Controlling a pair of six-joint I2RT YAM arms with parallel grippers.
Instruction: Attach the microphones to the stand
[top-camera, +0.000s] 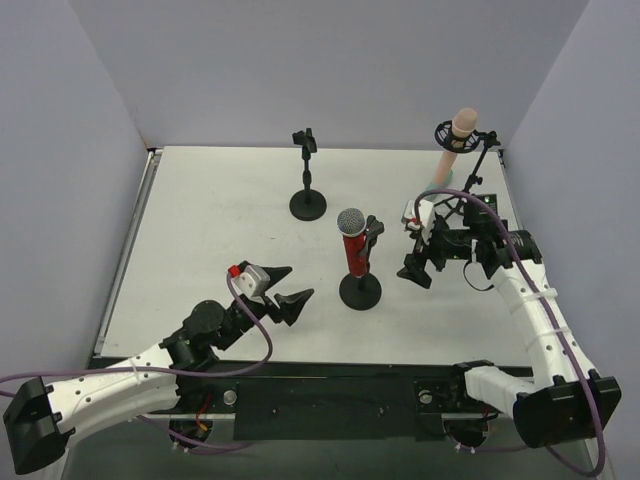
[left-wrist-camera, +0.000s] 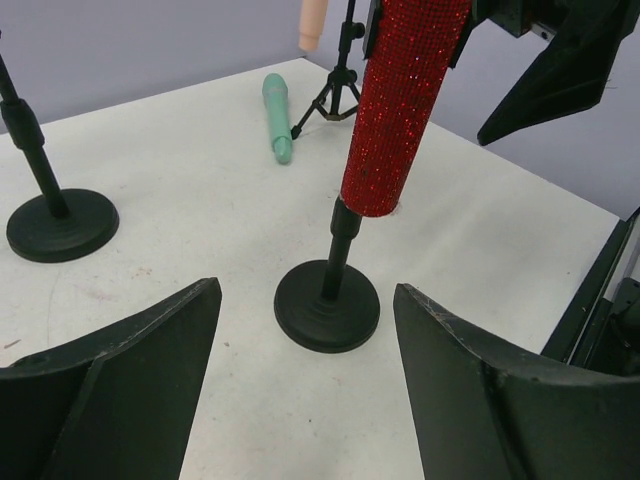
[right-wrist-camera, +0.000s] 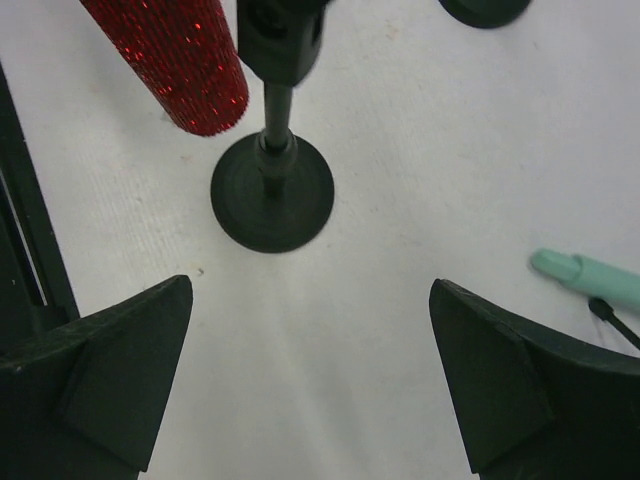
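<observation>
With left gripper (top-camera: 290, 283) and right gripper (right-wrist-camera: 310, 290) both spread and empty, probably best reaching for the red microphone at the middle stand with the right gripper.
</observation>
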